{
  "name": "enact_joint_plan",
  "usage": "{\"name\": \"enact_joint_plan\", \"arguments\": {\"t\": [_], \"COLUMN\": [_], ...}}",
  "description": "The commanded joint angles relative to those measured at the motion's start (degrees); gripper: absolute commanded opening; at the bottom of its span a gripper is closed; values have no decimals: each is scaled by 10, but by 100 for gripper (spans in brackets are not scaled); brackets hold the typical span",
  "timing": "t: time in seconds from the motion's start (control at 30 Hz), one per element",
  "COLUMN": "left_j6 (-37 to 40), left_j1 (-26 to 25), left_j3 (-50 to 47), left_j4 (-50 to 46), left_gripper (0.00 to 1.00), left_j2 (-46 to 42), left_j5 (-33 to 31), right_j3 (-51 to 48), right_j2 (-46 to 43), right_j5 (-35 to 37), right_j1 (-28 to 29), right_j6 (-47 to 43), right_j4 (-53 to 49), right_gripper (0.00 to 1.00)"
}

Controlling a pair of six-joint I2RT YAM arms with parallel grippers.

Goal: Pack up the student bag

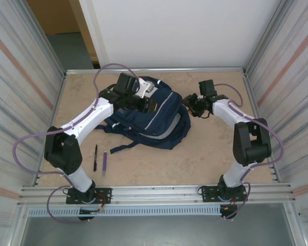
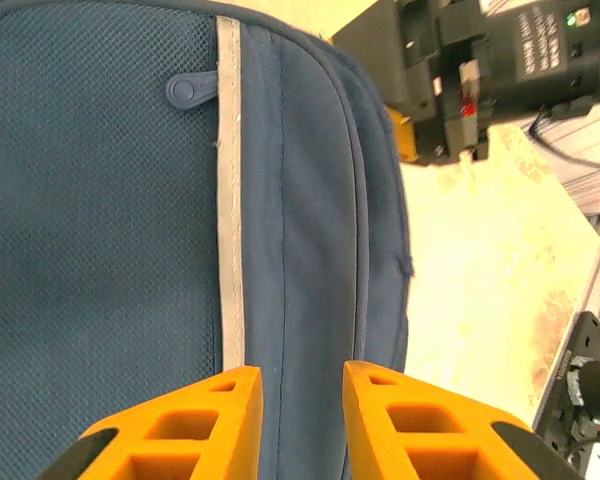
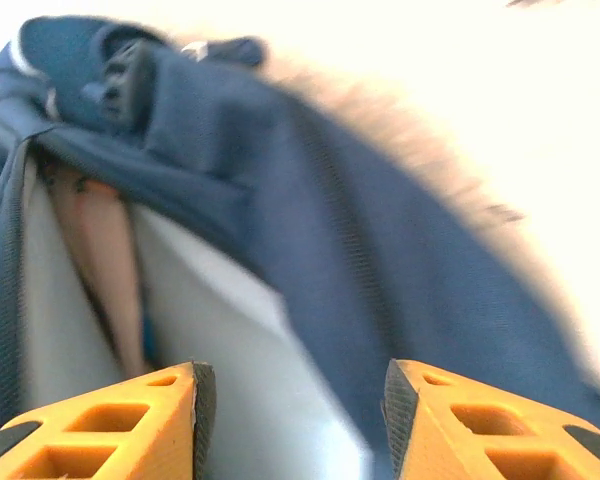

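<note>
The student bag [image 1: 161, 120], navy blue with pale stripes, lies flat in the middle of the table. My left gripper [image 1: 143, 104] hovers over the bag's upper left part. In the left wrist view its orange fingers [image 2: 300, 372] stand apart above the navy fabric [image 2: 300, 200], beside a pale stripe [image 2: 228, 200], with nothing between them. My right gripper [image 1: 191, 106] is at the bag's right edge. Its jaws [image 3: 292, 368] stand partly open in front of the bag's mouth, where grey lining [image 3: 230, 340] and something pinkish [image 3: 100, 250] show, blurred.
A black pen [image 1: 95, 157] and a purple pen [image 1: 104, 163] lie on the table left of the bag, near the left arm's base. Dark straps [image 1: 124, 147] trail from the bag's near side. Metal rails edge the table.
</note>
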Motion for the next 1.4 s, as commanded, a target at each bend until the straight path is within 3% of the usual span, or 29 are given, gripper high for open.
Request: {"name": "enact_joint_plan", "arguments": {"t": [0.0, 0.17, 0.3, 0.4, 0.53, 0.73, 1.0, 1.2, 1.37], "left_j6": [-32, -73, -148, -213, -254, -284, -276, -302, -308], "left_j1": [4, 7, 30, 70, 113, 118, 118, 118, 115], "left_j3": [-44, -124, -215, -276, -317, -309, -265, -244, -249], "left_j4": [36, 31, 44, 64, 93, 108, 85, 75, 90], "left_gripper": [29, 39, 51, 58, 61, 63, 65, 56, 31], "left_j2": [-55, -128, -183, -203, -181, -125, -70, -8, 21], "left_j5": [32, -46, -141, -152, -130, -92, -166, -181, -187], "right_j3": [-15, -27, -20, -16, 17, 9, -22, -32, -33], "right_j2": [-48, -121, -127, -96, -62, -120, -174, -194, -178], "right_j5": [19, 78, 45, 5, 10, 54, 95, 106, 95], "right_j1": [-33, -49, -46, -43, -13, 77, 167, 200, 259], "right_j6": [-116, -186, -242, -283, -315, -315, -296, -271, -263], "right_j4": [-74, -124, -157, -161, -196, -181, -169, -140, -104], "right_gripper": [49, 49, 48, 44, 33, 38, 42, 42, 41]}}
